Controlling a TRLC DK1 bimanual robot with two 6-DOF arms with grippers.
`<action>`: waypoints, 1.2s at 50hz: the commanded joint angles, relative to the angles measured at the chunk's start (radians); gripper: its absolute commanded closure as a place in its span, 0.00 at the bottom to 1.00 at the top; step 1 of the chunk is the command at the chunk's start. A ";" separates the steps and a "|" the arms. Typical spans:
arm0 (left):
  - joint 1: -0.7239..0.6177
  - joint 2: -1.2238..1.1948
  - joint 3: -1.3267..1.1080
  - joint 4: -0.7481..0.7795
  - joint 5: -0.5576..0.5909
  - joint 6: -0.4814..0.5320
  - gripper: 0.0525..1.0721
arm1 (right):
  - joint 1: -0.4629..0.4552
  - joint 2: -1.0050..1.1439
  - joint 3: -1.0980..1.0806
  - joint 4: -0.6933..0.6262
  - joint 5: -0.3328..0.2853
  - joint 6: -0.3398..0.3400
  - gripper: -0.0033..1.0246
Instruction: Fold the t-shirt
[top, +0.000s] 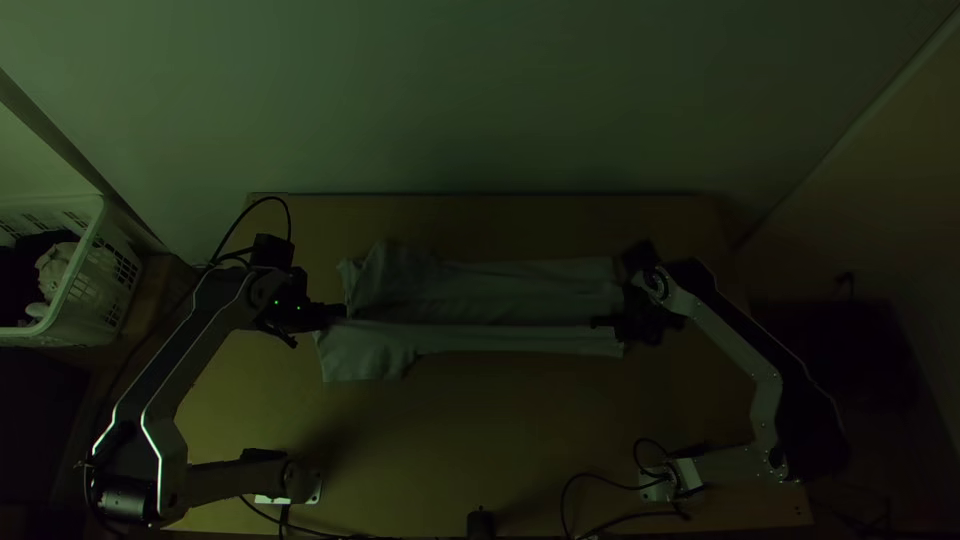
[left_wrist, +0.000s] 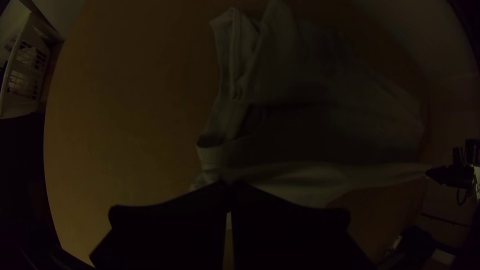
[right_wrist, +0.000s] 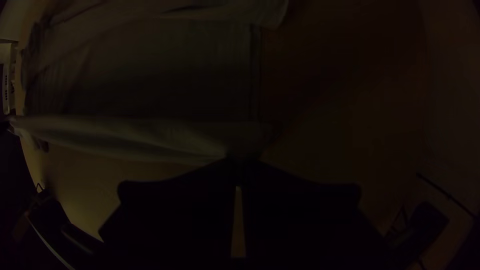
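My left gripper (top: 336, 311) pinches T-shirt cloth at the collar end, fingertips together; my right gripper (top: 604, 323) is likewise narrowed to a pinch, on the hem end. Between them lies the T-shirt (top: 500, 277), lengthwise, with its near side drawn into a long strip from one grip to the other. A sleeve (top: 360, 360) spreads on the near side of my left fingertips. The wooden table (top: 420, 440) extends broadly nearer than both grippers; a shallower band runs beyond them to the far edge. Outward of my left gripper, past the table, a white plastic basket (top: 96, 215) contains pale cloth (top: 55, 268).
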 joint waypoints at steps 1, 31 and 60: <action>0.024 0.061 0.069 0.006 0.016 0.024 0.97 | -0.017 0.064 0.073 0.005 0.017 -0.021 0.97; 0.051 0.374 0.374 0.033 0.019 0.042 0.97 | -0.070 0.383 0.421 0.068 0.044 -0.018 0.97; 0.113 0.574 0.597 0.088 0.173 0.024 0.04 | -0.134 0.467 0.583 0.090 0.050 0.012 0.04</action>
